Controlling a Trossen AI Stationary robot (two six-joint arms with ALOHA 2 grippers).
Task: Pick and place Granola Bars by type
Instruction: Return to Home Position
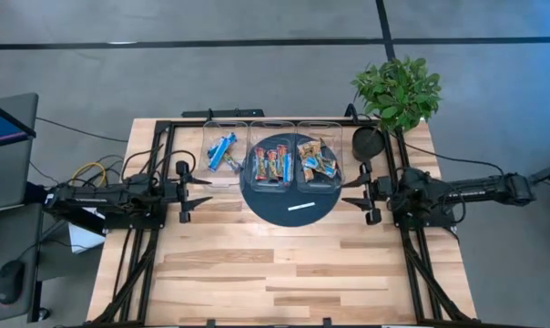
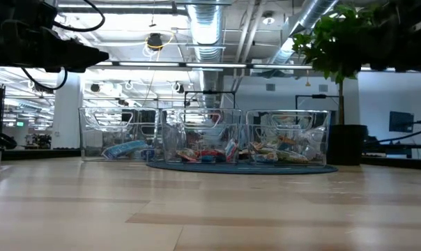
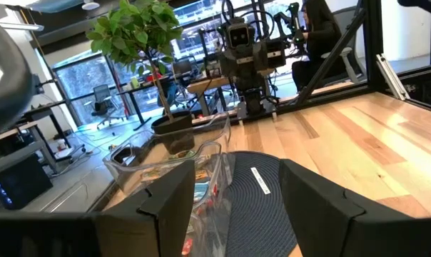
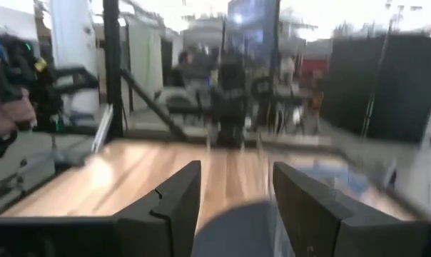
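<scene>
The granola bars lie sorted in three clear bins at the table's far side. Blue ones [image 1: 222, 152] fill the left bin, red-dark ones [image 1: 270, 164] the middle bin, orange-brown ones [image 1: 317, 159] the right bin. The bins [image 2: 203, 136] stand partly on a dark round mat [image 1: 289, 196]. My left gripper [image 1: 198, 189] hovers open at the table's left, pointing level toward the mat, nothing between its fingers [image 3: 173, 203]. My right gripper [image 1: 355, 191] hovers open at the right, facing it, also empty [image 4: 237, 207].
A thin white strip [image 1: 301, 208] lies on the mat's near part. A potted plant [image 1: 398, 91] stands at the far right corner, and a black frame runs along the table's sides. Bare wooden table [image 1: 284, 273] stretches toward the near edge.
</scene>
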